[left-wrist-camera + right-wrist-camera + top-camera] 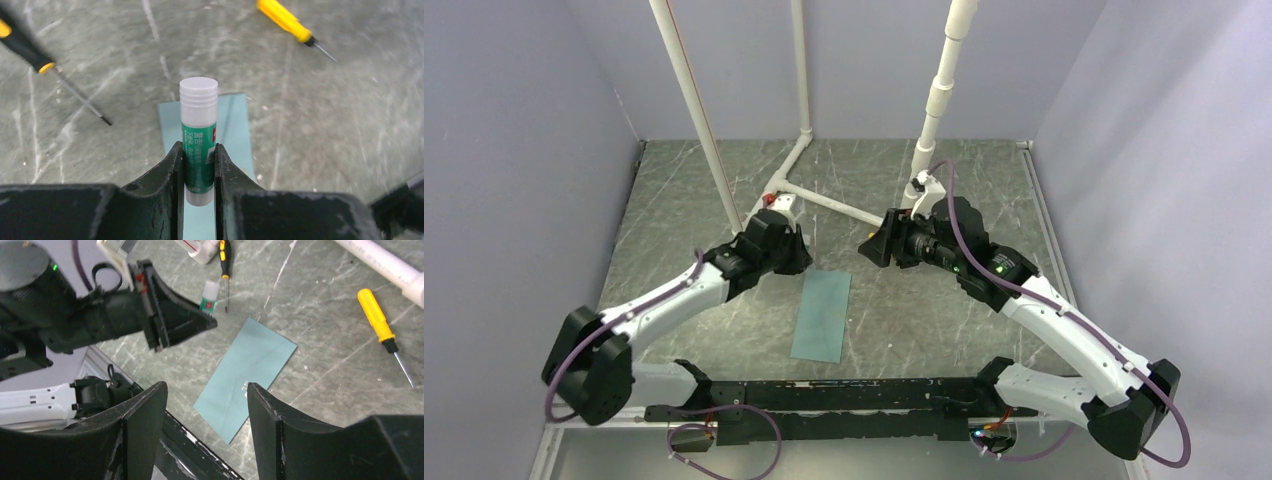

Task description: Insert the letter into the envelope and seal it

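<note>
On the grey table [944,190] the envelope [822,316] lies flat, running lengthwise between the two arms. We judge it light, thin and floppy, and likely to slide on the smooth top, so it is best pinned down or lifted by an edge or the flap. We see no letter; it may be inside already, though we cannot tell. The right gripper [205,386] hangs near the envelope's far end, clear of it, jaws spread and empty. The left gripper [198,150], opposite it, is clamped on a small, rigid glue stick [199,107].
</note>
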Controlling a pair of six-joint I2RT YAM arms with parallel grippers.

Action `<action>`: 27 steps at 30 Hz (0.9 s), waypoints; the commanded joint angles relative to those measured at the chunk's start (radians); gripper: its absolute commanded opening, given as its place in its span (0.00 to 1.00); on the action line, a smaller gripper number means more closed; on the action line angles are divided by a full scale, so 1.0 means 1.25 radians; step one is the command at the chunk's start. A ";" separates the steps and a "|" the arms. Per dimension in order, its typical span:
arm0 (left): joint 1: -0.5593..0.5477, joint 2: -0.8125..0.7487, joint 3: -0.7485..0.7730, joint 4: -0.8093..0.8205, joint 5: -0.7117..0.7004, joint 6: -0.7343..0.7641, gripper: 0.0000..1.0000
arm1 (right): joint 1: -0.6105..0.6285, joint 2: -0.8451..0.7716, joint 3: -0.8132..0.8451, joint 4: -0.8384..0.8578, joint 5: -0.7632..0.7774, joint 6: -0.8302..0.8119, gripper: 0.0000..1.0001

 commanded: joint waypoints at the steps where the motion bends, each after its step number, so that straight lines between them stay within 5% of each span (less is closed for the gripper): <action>1: 0.026 0.093 0.069 -0.006 -0.140 -0.144 0.06 | -0.002 -0.009 -0.024 0.032 0.005 0.001 0.63; 11: 0.072 0.381 0.234 -0.059 -0.289 -0.216 0.09 | -0.001 -0.021 -0.047 0.009 0.002 -0.008 0.63; 19: 0.072 0.449 0.244 -0.088 -0.285 -0.227 0.15 | -0.001 -0.026 -0.058 0.006 0.006 -0.014 0.64; 27: 0.072 0.450 0.240 -0.100 -0.268 -0.204 0.37 | -0.001 -0.007 -0.047 0.002 -0.020 -0.019 0.64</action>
